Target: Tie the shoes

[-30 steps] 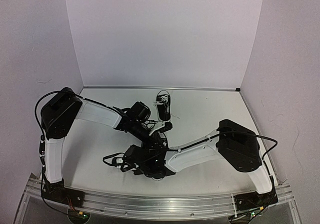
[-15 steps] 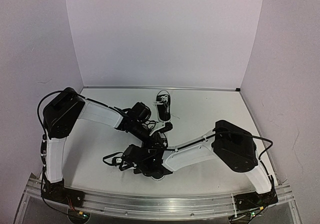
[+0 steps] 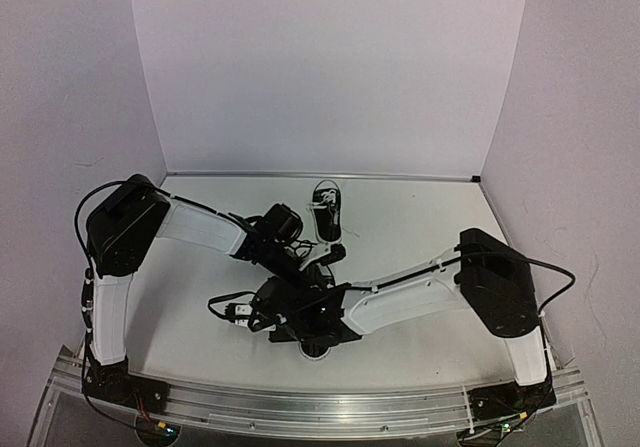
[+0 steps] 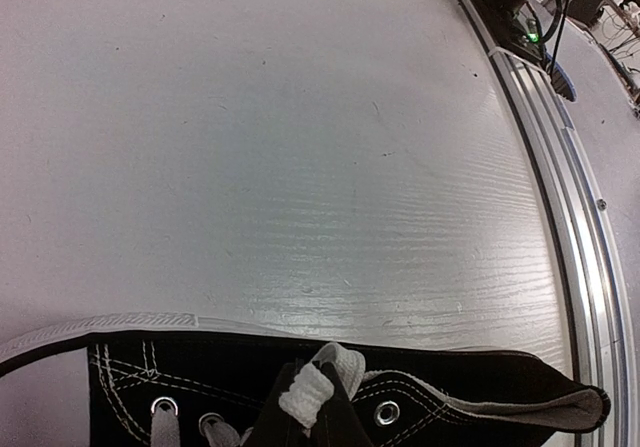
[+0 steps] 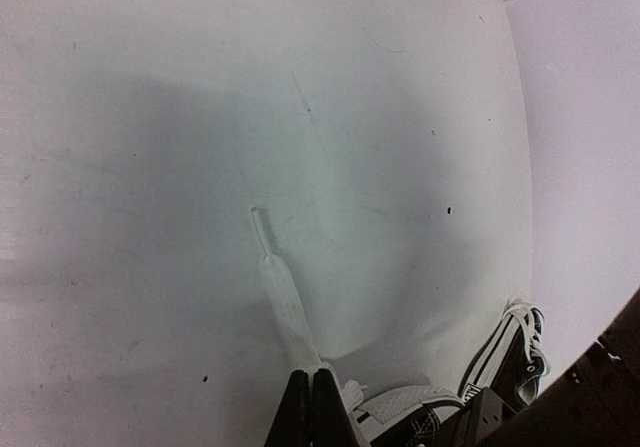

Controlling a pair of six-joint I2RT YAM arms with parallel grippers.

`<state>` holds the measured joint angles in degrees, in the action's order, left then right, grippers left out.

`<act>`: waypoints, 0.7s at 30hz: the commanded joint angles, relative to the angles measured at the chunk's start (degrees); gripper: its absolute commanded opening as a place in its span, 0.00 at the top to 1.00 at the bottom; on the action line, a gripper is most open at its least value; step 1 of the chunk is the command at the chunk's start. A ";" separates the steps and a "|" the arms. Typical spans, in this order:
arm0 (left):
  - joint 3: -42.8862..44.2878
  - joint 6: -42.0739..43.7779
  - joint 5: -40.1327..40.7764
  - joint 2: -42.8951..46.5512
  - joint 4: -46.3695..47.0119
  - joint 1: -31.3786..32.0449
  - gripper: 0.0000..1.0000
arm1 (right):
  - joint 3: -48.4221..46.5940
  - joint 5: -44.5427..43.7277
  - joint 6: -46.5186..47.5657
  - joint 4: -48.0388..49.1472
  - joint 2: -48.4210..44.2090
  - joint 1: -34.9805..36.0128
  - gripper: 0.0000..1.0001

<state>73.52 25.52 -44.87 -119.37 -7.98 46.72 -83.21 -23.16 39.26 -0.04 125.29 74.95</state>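
One black sneaker [image 3: 327, 213] with white laces lies near the back wall. The other shoe [image 3: 318, 339] sits under both wrists near the front; only its white sole edge shows from above. In the left wrist view this shoe [image 4: 480, 392] fills the bottom edge, and my left gripper [image 4: 318, 399] is shut on a loop of white lace [image 4: 325, 377] above the eyelets. My right gripper [image 5: 311, 392] is shut on the other white lace [image 5: 282, 297], whose tipped end sticks out past the fingers over the table. The far shoe also shows in the right wrist view [image 5: 515, 352].
White walls close the table [image 3: 420, 217] at the back and sides. An aluminium rail [image 3: 330, 407] runs along the front edge and shows in the left wrist view [image 4: 560, 197]. A cable loop [image 3: 225, 307] hangs left of the right wrist.
The right arm's elbow has swung right and back, and its wrist shifted slightly up and right over the near shoe. The left arm stays about where it was.
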 commanded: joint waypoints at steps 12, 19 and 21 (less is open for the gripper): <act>0.01 -1.37 3.19 1.14 -0.74 0.26 1.00 | 14.85 7.25 -14.46 0.54 -16.58 1.40 1.00; -1.41 -2.08 4.59 2.47 0.65 0.21 1.00 | 20.49 8.17 -19.24 0.92 -21.42 1.71 1.00; -2.11 -2.26 5.13 3.04 1.29 0.23 1.00 | 22.79 8.18 -20.93 1.39 -23.40 1.69 1.00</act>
<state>73.17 23.89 -43.03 -119.08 -7.27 46.90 -63.51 -15.65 23.10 0.17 107.01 76.29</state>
